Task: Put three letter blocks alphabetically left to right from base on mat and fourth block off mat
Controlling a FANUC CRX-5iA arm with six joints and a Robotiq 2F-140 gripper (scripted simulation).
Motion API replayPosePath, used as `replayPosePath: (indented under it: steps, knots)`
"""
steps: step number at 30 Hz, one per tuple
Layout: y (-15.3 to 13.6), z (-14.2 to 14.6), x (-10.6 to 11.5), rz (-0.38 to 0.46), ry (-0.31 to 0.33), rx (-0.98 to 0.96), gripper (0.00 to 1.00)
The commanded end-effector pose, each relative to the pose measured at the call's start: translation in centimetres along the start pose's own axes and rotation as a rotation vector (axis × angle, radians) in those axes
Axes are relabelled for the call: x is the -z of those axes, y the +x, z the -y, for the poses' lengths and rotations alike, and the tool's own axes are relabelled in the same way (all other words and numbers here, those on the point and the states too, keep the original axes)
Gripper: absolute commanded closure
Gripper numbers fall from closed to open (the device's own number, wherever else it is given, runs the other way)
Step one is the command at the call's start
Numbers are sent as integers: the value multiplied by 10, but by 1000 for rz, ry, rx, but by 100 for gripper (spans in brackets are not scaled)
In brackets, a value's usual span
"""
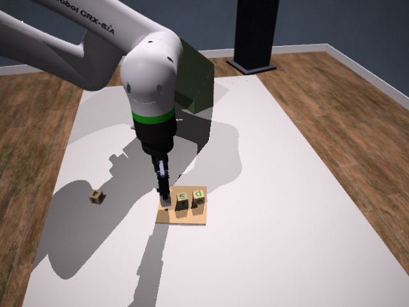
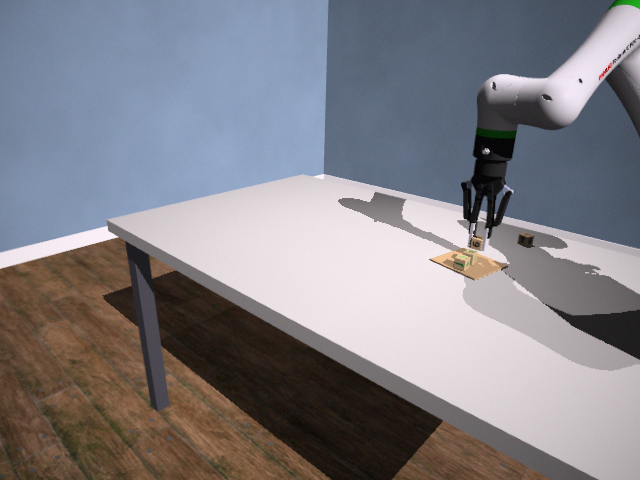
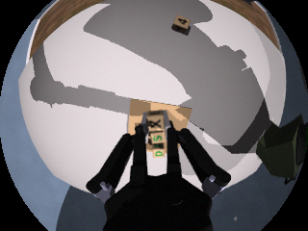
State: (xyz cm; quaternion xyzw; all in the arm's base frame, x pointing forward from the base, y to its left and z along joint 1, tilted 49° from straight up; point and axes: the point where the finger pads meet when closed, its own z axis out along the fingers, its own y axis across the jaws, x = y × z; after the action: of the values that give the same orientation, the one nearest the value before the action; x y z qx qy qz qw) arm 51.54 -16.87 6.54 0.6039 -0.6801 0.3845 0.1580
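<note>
My gripper (image 1: pixel 163 197) (image 2: pixel 478 240) (image 3: pixel 155 116) is shut on the block with a black X on top (image 2: pixel 478 243) (image 3: pixel 154 119). It holds the block low over the left end of the tan mat (image 1: pixel 181 220) (image 2: pixel 492 267) (image 3: pixel 138 110), as the top camera sees it. In that view the fingers hide most of this block. The S block (image 1: pixel 182 197) and the D block (image 1: pixel 199 195) stand side by side on the mat, right of the gripper. The fourth block (image 1: pixel 96 197) (image 2: pixel 525 239) (image 3: pixel 181 23) lies on the white table, well left of the mat.
The white table top (image 1: pixel 264 198) (image 2: pixel 310 248) carries everything. A dark green box (image 1: pixel 195 82) stands at the back behind the arm. A black column (image 1: pixel 255 32) rises beyond the table's far end.
</note>
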Motion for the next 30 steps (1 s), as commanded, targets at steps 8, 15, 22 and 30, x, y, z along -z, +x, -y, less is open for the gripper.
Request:
replayPosePath:
  steps: [8,15,22,30]
  knots:
    - [0,0,-20,-1,1,-1,84]
    - [0,0,-20,-1,1,-1,84]
    - [0,0,-20,-1,1,-1,84]
    - [0,0,-22,-1,1,-1,84]
